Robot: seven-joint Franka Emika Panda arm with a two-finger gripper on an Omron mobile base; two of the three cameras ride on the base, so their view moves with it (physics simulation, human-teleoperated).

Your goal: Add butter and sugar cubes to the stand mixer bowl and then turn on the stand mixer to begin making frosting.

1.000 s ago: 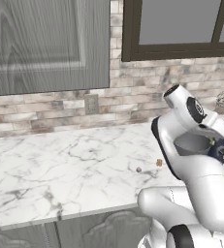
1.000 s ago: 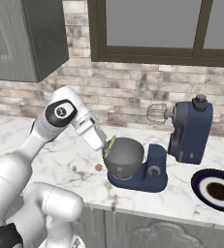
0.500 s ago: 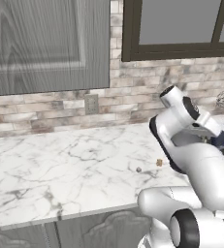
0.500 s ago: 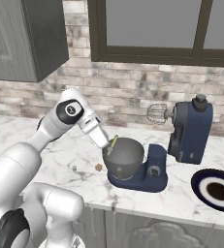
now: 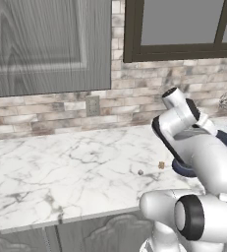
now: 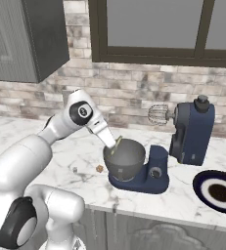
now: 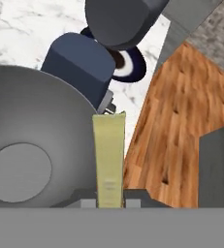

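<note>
My gripper (image 6: pixel 115 144) hangs at the near left rim of the grey metal bowl (image 6: pixel 126 161), shut on a pale yellow stick that looks like the butter (image 7: pixel 108 155). In the hand view the stick points over the bowl's (image 7: pixel 36 145) rim, held between my fingers (image 7: pixel 108 201). The navy stand mixer (image 6: pixel 192 132) has its head tilted back, whisk (image 6: pixel 157 114) clear of the bowl. A tiny tan-orange cube (image 6: pixel 99 168) and a pale grey sugar cube (image 6: pixel 75 169) lie on the counter left of the mixer; both cubes (image 5: pixel 161 165) (image 5: pixel 140 172) also show from the left.
A dark blue plate (image 6: pixel 218 188) sits right of the mixer near the counter's front edge. The brick wall, an outlet (image 5: pixel 92 105) and a window stand behind. The marble counter (image 5: pixel 61 167) stretches to the left. Wooden floor (image 7: pixel 181 126) shows past the counter edge.
The arm's elbow has swung a little toward the mixer. The gripper stays at the bowl's rim with the yellow stick in it.
</note>
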